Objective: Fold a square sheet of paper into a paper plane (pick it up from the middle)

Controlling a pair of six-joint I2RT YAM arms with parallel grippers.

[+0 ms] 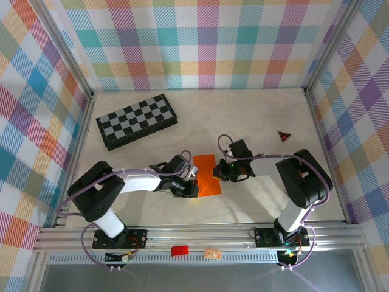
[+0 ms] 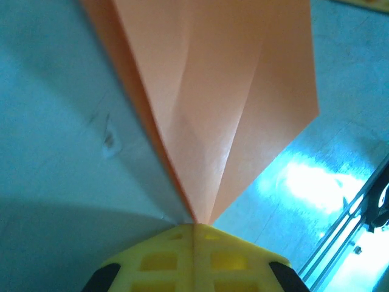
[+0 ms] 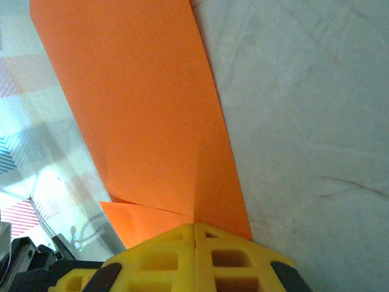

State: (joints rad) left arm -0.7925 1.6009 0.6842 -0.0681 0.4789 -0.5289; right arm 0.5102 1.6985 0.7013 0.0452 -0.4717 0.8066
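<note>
The square sheet of paper (image 1: 206, 175) is bright orange and lies folded into a narrow upright shape in the middle of the table. My left gripper (image 1: 195, 187) meets its lower left edge. In the left wrist view the yellow fingertips (image 2: 170, 255) are pressed together, and the creased paper (image 2: 225, 91) tapers to a point into their seam (image 2: 196, 226). My right gripper (image 1: 220, 173) comes at the paper's right edge. In the right wrist view its yellow fingertips (image 3: 231, 258) are also closed, with the paper (image 3: 140, 109) running under them and a crease ending at the seam (image 3: 194, 226).
A black-and-grey checkerboard (image 1: 137, 121) lies at the back left. A small dark red triangle (image 1: 284, 135) sits at the back right. A small red rectangular block rests on the front rail. Plaid walls close in the left, back and right sides.
</note>
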